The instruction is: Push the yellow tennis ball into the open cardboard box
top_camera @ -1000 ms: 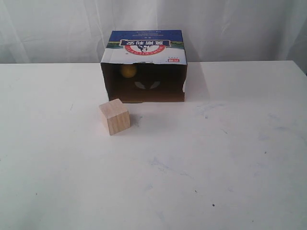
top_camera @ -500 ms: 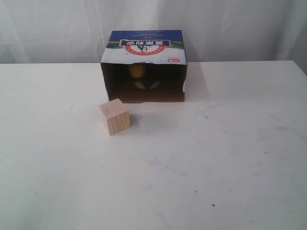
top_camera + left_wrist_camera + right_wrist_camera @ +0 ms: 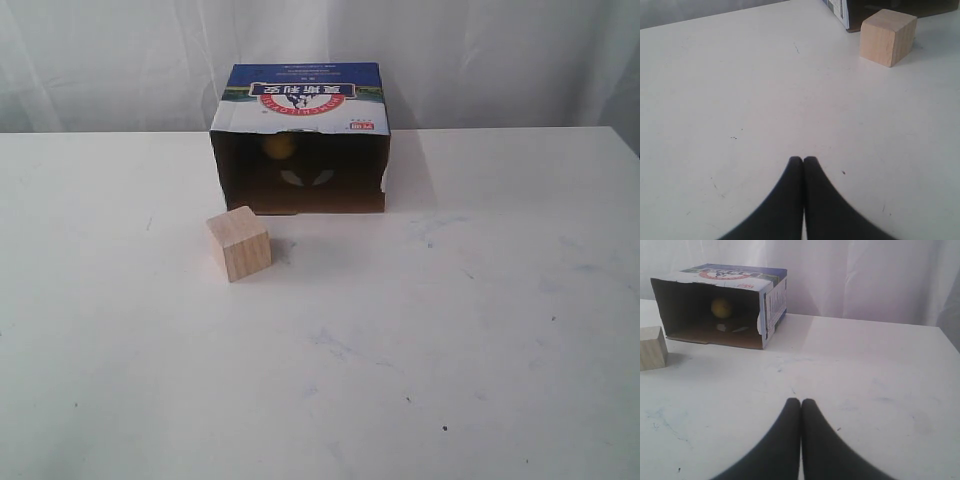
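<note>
The yellow tennis ball [image 3: 279, 146] lies inside the open cardboard box [image 3: 300, 95], deep in its dark interior toward the back wall; the right wrist view shows the ball [image 3: 721, 307] inside the box [image 3: 771, 302] too. The box lies on its side with its opening facing the front of the table. My left gripper [image 3: 803, 160] is shut and empty over bare table, well away from the box. My right gripper [image 3: 801, 402] is also shut with nothing in it, some way in front of the box's opening. Neither arm appears in the exterior view.
A pale wooden cube [image 3: 239, 243] stands on the white table [image 3: 450, 330] just in front of the box's left corner, also seen as the cube [image 3: 888, 37] near the box corner [image 3: 838, 10]. A white curtain hangs behind the table.
The ball has kept rolling inside the box: left a second ago, right half a second ago, now slightly back left. Cube and box have not moved.
</note>
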